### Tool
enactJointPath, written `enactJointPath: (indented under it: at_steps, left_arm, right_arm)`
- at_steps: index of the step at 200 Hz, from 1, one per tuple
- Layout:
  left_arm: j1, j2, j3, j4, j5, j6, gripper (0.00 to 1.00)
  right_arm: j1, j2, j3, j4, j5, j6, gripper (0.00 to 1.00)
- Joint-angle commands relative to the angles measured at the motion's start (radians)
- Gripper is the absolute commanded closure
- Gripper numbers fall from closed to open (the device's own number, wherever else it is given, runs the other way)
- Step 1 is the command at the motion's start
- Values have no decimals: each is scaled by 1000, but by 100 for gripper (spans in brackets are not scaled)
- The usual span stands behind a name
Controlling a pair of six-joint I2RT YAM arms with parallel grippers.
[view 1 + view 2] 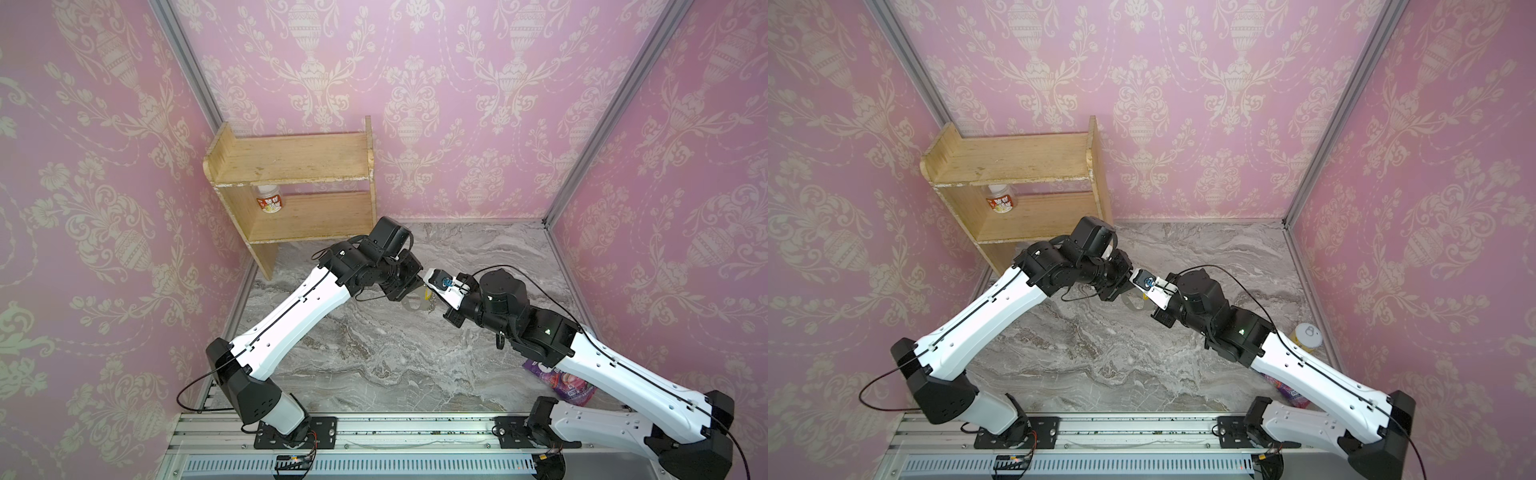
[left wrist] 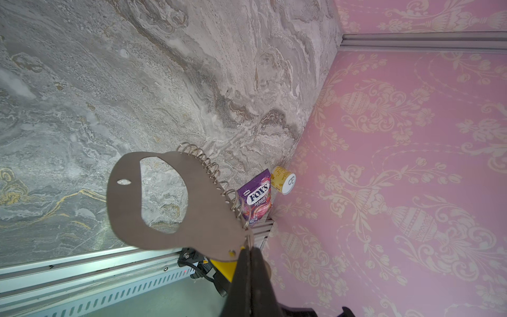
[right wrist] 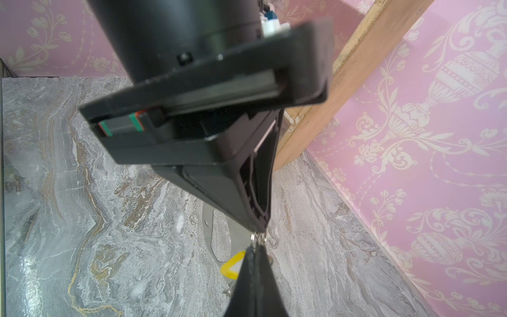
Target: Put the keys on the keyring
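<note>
The keyring (image 2: 204, 214) is up in the air over the marble table (image 1: 374, 365). It is a thin grey plate that looks light and stiff. The left gripper (image 2: 248, 251) is clamped tight on its narrow end, where I'd expect it to pivot; the broad band beside the cut-out seems a surer hold. By the wall a purple pouch (image 2: 258, 197) reads "FOX'S BERRIES". The yellow can (image 2: 284, 179) beside it and the jar (image 1: 270, 199) on the wooden shelf (image 1: 291, 162) carry print too small to read. The keys (image 3: 232, 264), on a slick yellow tag, sit just beside the right gripper (image 3: 256, 249). Its jaws are closed on a small silver ring (image 3: 256, 239) at the plate's end; whether that ring is the key's own I cannot tell.
</note>
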Motion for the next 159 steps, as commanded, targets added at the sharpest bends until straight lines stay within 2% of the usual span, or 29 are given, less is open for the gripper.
enactJointPath:
  at_steps: [1,78,129,159]
  left_arm:
    - [16,-46,-20,33,41,-28,100]
    - [28,-63,-43,56,70,-54,100]
    - [36,-82,-75,101,112,-87,100]
    - [39,-86,-91,104,136,-97,100]
  right_arm:
    - [6,-29,-11,0,-8,-14,100]
    - [7,-56,-24,-34,-39,-56,100]
    - [6,-68,-30,-56,-74,-145,100]
    - [2,-66,-8,-95,-57,-191,100]
